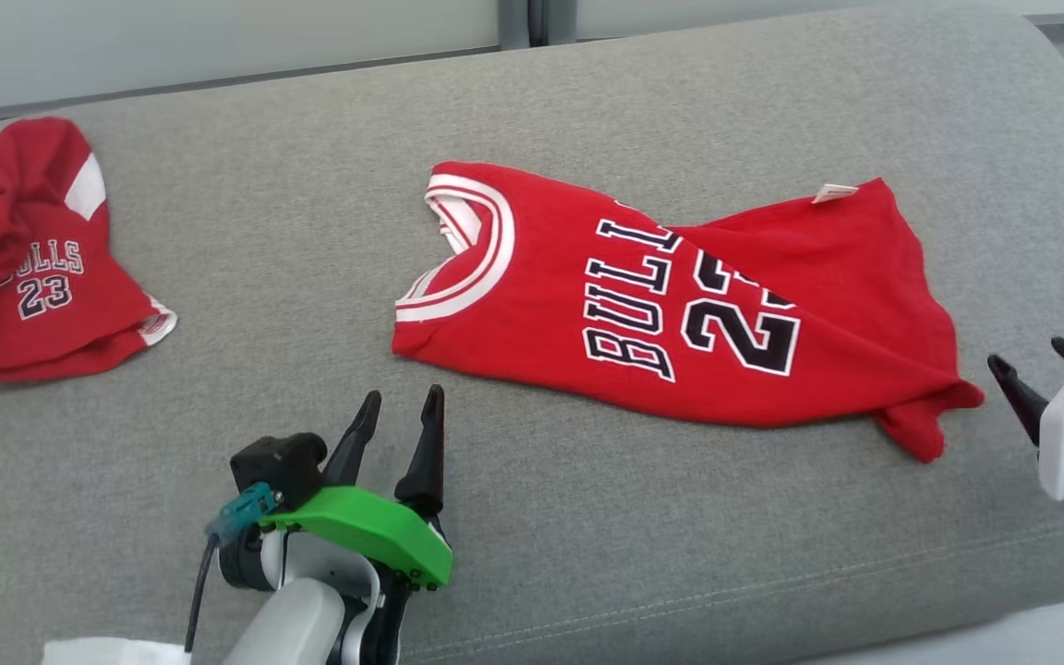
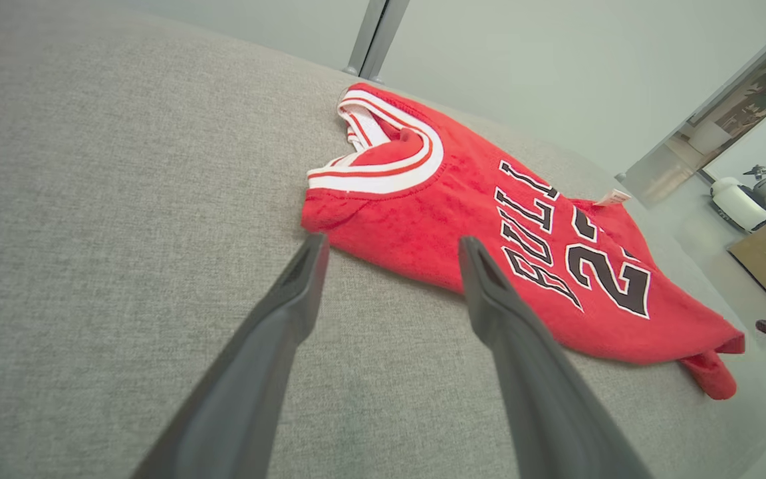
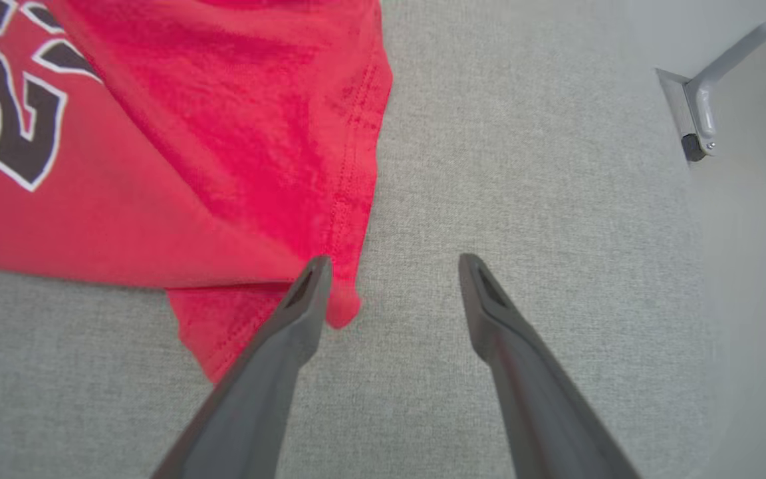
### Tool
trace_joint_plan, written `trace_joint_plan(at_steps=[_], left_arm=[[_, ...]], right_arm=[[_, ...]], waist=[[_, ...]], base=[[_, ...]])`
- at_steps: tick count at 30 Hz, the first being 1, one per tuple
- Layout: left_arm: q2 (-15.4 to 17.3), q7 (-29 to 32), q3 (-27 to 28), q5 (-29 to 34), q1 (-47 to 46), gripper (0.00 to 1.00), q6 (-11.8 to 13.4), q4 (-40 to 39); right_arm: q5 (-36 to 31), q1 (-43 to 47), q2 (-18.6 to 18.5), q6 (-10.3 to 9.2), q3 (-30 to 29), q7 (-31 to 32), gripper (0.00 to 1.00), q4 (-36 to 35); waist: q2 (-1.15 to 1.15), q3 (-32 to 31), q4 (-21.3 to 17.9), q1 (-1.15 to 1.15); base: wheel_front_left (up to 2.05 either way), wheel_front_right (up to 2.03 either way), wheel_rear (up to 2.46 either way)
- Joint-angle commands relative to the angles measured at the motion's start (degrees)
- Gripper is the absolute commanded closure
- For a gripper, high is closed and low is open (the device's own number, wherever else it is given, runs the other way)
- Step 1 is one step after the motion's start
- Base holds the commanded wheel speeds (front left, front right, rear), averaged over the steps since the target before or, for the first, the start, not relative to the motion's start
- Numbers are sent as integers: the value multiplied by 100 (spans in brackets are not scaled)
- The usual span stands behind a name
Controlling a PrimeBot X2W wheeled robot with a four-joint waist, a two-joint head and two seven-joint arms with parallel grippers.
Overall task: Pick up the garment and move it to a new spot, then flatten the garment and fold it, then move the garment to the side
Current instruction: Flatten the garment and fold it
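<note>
The left hand (image 1: 403, 395) hangs open and empty over the grey upholstered surface (image 1: 587, 517), its 2 dark fingers spread, just short of the near edge of the red jersey (image 1: 680, 305). In the left wrist view the fingertips point at the jersey's shoulder end, below the white-trimmed collar (image 2: 383, 159). The right hand (image 1: 1026, 356) is also open and holds nothing, near the jersey's crumpled hem corner (image 1: 924, 434); whether a finger (image 3: 303, 299) touches the cloth cannot be told. The jersey lies front up in the middle of the surface, collar to the left, wrinkled, lettering and "23" showing. A second red garment (image 1: 33, 268) lies bunched at the far left.
</note>
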Motion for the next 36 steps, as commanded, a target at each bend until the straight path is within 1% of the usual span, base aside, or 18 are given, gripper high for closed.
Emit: trace_joint_plan(at_steps=[1, 6, 10, 13, 17, 21, 24, 25, 26, 27, 28, 29, 32, 34, 36], left_arm=[[-46, 17, 46, -92, -183, 0, -48, 160], [-81, 40, 282, -298, -682, 0, -104, 997], [-45, -17, 508, -427, -1063, 0, -62, 1748], [2, -113, 691, -536, -1292, 0, -99, 2222], [-44, -186, 923, -791, -1563, 0, -256, 2831], [-94, -241, 992, -894, -1743, 0, -366, 3249], [-138, -314, 1005, -890, -1841, 0, -439, 3379], [-159, -367, 1009, -872, -1897, 3, -474, 3421], [-183, -413, 1003, -846, -1946, 39, -517, 3453], [-206, -455, 980, -803, -1995, 62, -554, 3469], [-219, -491, 950, -757, -2042, 97, -583, 3479], [-224, -519, 918, -710, -2091, 100, -613, 3485], [-209, -574, 918, -557, -2189, 100, -603, 3423], [-130, -604, 950, -393, -2256, 100, -518, 3330], [-3, -613, 1031, -155, -2330, 100, -353, 3106]], right_arm=[[-23, 34, -8, -10, -128, -127, 0, -124], [-91, 122, 201, -10, -561, -516, 0, -713], [-268, 252, 402, -10, -737, -624, 0, -1203], [-414, 394, 520, -10, -876, -614, 0, -1538], [-603, 654, 655, -9, -1154, -580, 0, -1926], [-748, 852, 776, -9, -1381, -521, 0, -2173], [-795, 934, 836, -9, -1483, -483, 0, -2280], [-814, 974, 859, -9, -1531, -469, 0, -2325], [-840, 1007, 885, -10, -1577, -454, 0, -2353], [-866, 1048, 916, -9, -1629, -440, 0, -2383], [-882, 1089, 950, -9, -1681, -446, 0, -2403], [-914, 1126, 969, -9, -1726, -441, 0, -2425], [-982, 1253, 1028, -9, -1876, -440, 0, -2487], [-1031, 1319, 1070, -9, -1955, -437, 0, -2521], [-1071, 1384, 1104, -9, -2018, -426, 0, -2556]], waist=[[0, 3, -263, 0], [0, 111, -646, 0], [0, 246, -937, 0], [0, 354, -1100, 0], [0, 459, -1256, 0], [0, 493, -1322, 0], [0, 498, -1344, 0], [0, 497, -1349, 0], [0, 494, -1350, 0], [0, 488, -1348, 0], [0, 479, -1341, 0], [0, 470, -1332, 0], [0, 436, -1277, 0], [0, 406, -1235, 0], [0, 378, -1192, 0]], base=[[0, 0, 0], [0, 0, 0], [0, 0, 0], [0, 0, 0], [0, 0, 0], [0, 0, 0], [0, 0, 0], [0, 0, 0], [0, 0, 0], [0, 0, 0], [0, 0, 0], [0, 0, 0], [0, 0, 0], [0, 0, 0], [0, 0, 0]])
